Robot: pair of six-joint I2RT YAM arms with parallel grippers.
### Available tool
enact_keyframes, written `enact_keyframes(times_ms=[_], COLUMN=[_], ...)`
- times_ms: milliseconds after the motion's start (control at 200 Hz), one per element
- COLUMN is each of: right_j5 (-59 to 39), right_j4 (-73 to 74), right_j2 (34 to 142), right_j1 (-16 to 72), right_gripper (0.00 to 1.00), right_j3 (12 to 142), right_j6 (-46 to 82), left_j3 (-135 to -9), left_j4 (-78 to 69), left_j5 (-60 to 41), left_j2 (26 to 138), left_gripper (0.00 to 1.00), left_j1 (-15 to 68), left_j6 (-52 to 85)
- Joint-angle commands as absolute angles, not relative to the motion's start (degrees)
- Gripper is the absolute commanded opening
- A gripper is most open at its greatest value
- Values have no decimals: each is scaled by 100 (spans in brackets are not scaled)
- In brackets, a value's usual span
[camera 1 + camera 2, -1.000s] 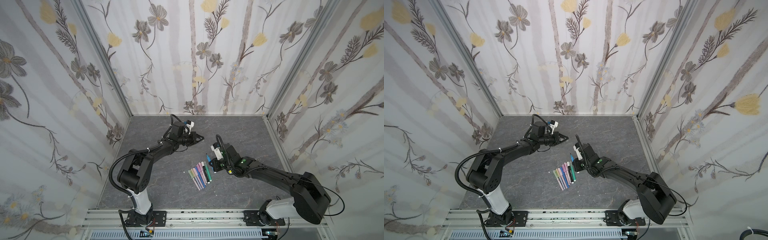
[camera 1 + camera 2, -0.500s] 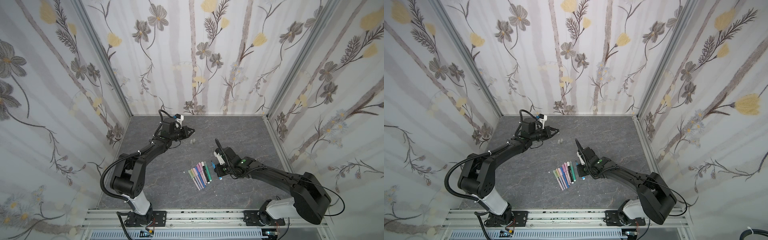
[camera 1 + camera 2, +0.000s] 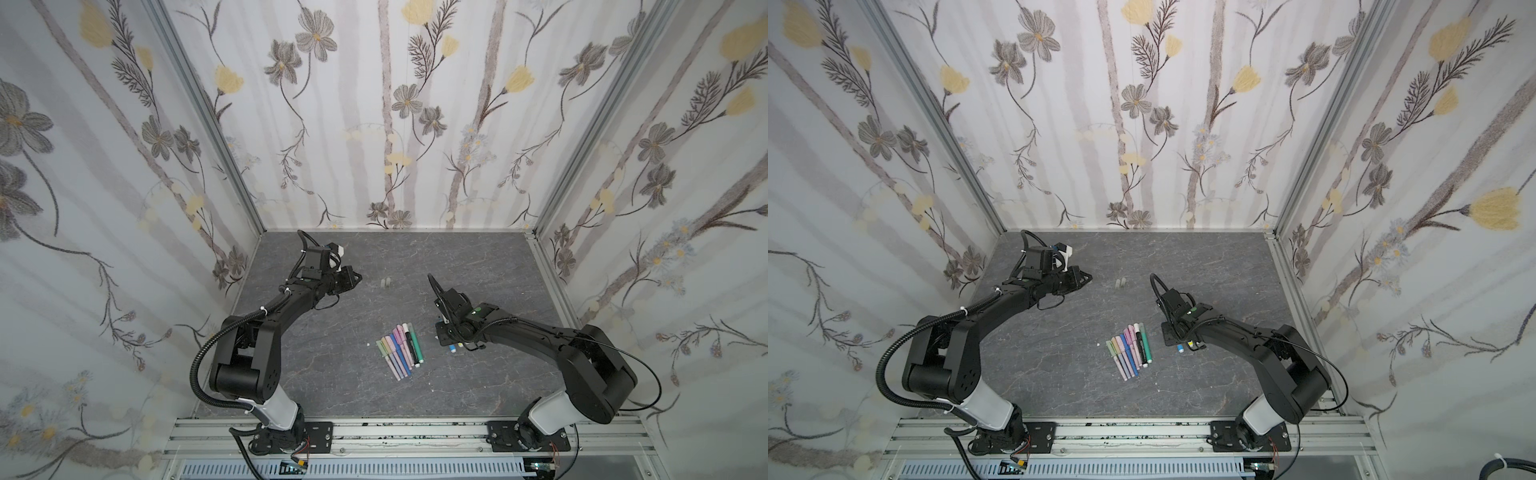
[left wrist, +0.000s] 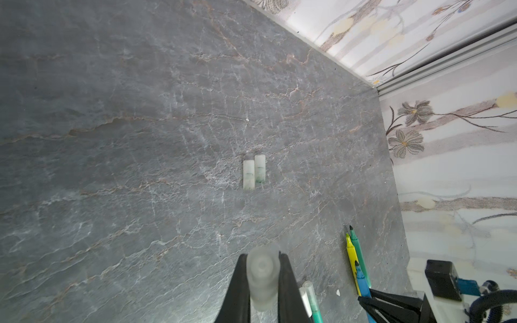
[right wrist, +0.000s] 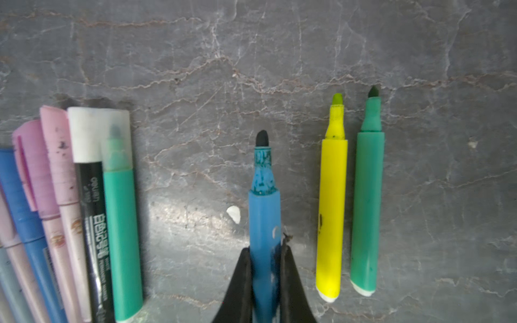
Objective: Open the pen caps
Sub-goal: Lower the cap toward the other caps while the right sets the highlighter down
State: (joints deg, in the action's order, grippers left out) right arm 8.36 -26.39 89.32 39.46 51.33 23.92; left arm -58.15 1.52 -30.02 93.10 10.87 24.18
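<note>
A grey marbled worktop (image 3: pixel 332 374) is seen from above, enclosed by flowered walls (image 3: pixel 395 124). Near the middle, a row of capped pens (image 3: pixel 399 347) lies side by side: pastel pink, purple and blue, one black, one teal.

At 3 o'clock from the row, the right pincer (image 5: pixel 265 247) is closed narrowly on the barrel of a blue pen (image 5: pixel 264 201) whose dark tip is bare. Just beside it lie a yellow pen (image 5: pixel 331 209) and a green pen (image 5: pixel 368 207), both uncapped.

At 12 o'clock from the row, two loose translucent caps (image 3: pixel 386 282) lie close together on the worktop. At 9 o'clock from those caps, the left pincer (image 4: pixel 263 256) is clamped narrowly on a third translucent cap (image 4: pixel 262 279).
</note>
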Motion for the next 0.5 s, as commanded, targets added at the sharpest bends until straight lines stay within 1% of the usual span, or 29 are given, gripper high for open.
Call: enact_keyframes(times_ms=[0,170,190,290,425,495], right_j5=[1218,1317,1315,1327,1310,1311], right_j4=[-2799,-2757,-2755,-2742,-2742,-2734], right_j2=[9051,9101,9268,9373,9444,9453], right_j1=[3907,3872,3874,3866,3866,3852], right_gripper=[0,0,0,0,2,6], right_j3=[5211,5229,5229,5247,5273,5280], right_j6=[2381,2414,2417,2399,2372,2370], left_j3=[-5761,-5788,-5796,-5812,-5783,-5783], left_j4=[105,123,123,103,27,9], left_j5=[-3005,-3057,-3063,-3102,-3120,-3129], left_j2=[9344,9459,9474,9538,9584,9603], left_gripper=[0,0,0,0,0,0], left_j1=[1057,1019,1019,1020,1019,1015], left_j6=[2320,2276,2276,2285,2320,2329])
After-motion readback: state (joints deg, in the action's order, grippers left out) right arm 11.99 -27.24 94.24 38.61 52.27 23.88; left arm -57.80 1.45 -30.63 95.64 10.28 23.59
